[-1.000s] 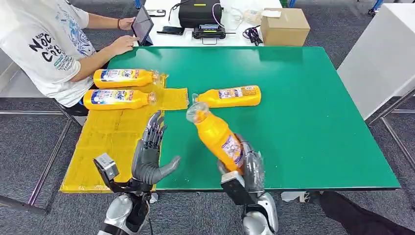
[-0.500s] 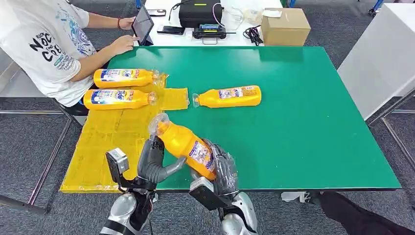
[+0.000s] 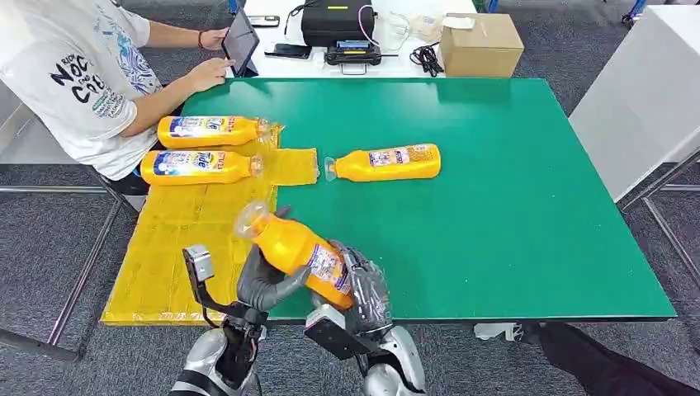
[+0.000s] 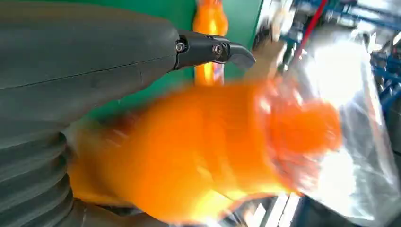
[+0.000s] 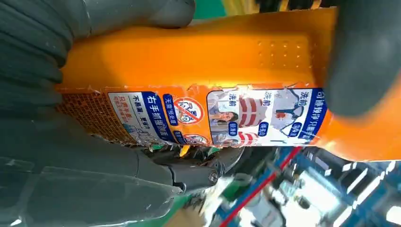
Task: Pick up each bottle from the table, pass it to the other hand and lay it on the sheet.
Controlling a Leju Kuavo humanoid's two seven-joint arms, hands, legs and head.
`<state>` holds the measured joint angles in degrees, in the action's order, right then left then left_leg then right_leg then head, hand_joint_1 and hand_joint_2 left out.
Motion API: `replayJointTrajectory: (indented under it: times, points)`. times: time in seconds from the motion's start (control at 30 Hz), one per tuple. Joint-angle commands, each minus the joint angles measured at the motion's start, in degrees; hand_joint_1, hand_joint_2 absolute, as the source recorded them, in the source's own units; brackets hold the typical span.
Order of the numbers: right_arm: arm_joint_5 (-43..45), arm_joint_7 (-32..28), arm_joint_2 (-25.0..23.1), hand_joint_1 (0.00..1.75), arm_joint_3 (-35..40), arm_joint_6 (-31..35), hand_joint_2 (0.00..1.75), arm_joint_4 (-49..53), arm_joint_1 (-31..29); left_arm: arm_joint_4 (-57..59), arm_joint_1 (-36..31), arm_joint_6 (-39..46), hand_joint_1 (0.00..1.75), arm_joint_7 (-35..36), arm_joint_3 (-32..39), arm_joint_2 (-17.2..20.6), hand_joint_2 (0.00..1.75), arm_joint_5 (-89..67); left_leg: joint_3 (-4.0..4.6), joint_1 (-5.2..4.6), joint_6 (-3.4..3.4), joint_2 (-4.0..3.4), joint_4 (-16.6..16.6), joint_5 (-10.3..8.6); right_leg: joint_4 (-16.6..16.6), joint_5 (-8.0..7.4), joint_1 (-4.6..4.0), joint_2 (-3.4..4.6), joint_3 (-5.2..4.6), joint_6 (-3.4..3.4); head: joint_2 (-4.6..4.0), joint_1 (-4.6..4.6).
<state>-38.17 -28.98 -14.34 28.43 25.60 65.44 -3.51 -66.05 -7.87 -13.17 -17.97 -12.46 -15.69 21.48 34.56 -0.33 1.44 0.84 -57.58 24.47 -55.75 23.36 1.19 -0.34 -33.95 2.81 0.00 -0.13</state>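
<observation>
I've swung the orange bottle (image 3: 297, 252) leftward in the right robot hand (image 3: 361, 287); the left robot hand (image 3: 262, 280) now cups its upper body.

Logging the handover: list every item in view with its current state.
Held bottle: tilted, gripped by the right robot hand, left robot hand under it.
Two bottles on the yellow sheet: lying flat.
Bottle on green table: lying, untouched.
Tablet: propped, a person touching it.
Cardboard box: closed.
</observation>
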Motion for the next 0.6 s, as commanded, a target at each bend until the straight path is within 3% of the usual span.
replayJointTrajectory:
  times: [0.03,0.1,0.23,0.53,0.57,0.6]
  points:
    - [1.8,-0.4,1.2,1.75,3.4,-3.5,1.75,-10.3,-4.3,6.4,-2.5,-4.0,0.00,1.0,2.0,1.0,1.75,4.5,-0.21,0.06,-0.07,-0.08,0.1,0.03,0.1,0.00,-0.06,0.05,0.21,-0.09,0.00,0.00]
    - [1.8,-0.4,1.2,1.75,3.4,-3.5,1.75,-10.3,-4.3,6.4,-2.5,-4.0,0.00,1.0,2.0,1.0,1.75,4.5,-0.23,0.08,-0.08,-0.09,0.1,0.05,0.1,0.01,-0.09,0.06,0.23,-0.11,0.00,0.02]
    - [2.6,0.2,1.2,1.75,4.6,-10.0,1.75,-16.2,-6.1,6.4,-2.7,-10.3,0.00,1.9,1.6,1.3,1.75,10.5,-0.26,0.06,-0.08,-0.10,0.1,0.07,0.1,0.03,-0.07,0.07,0.25,-0.11,0.00,0.00]
    - [1.3,0.2,0.4,1.75,5.0,-10.9,1.75,-19.6,-6.9,5.0,-2.3,-11.6,0.00,1.4,0.3,1.5,1.75,10.3,-0.42,0.15,-0.14,-0.19,0.0,0.15,0.1,0.10,-0.16,0.11,0.40,-0.18,0.00,0.00]
    - [1.4,0.2,0.3,1.75,4.8,-10.8,1.75,-19.4,-6.8,4.8,-2.1,-11.3,0.05,1.1,0.2,1.5,1.75,9.8,-0.46,0.16,-0.15,-0.20,0.0,0.15,0.1,0.11,-0.18,0.09,0.44,-0.20,0.00,0.00]
    - [1.3,0.3,0.3,1.75,4.6,-10.2,1.75,-18.5,-6.6,3.5,-1.7,-9.3,0.73,-1.1,-0.8,2.0,1.75,5.8,-0.25,0.08,-0.07,-0.13,0.0,0.04,0.1,0.03,-0.09,0.04,0.23,-0.10,0.00,0.00]
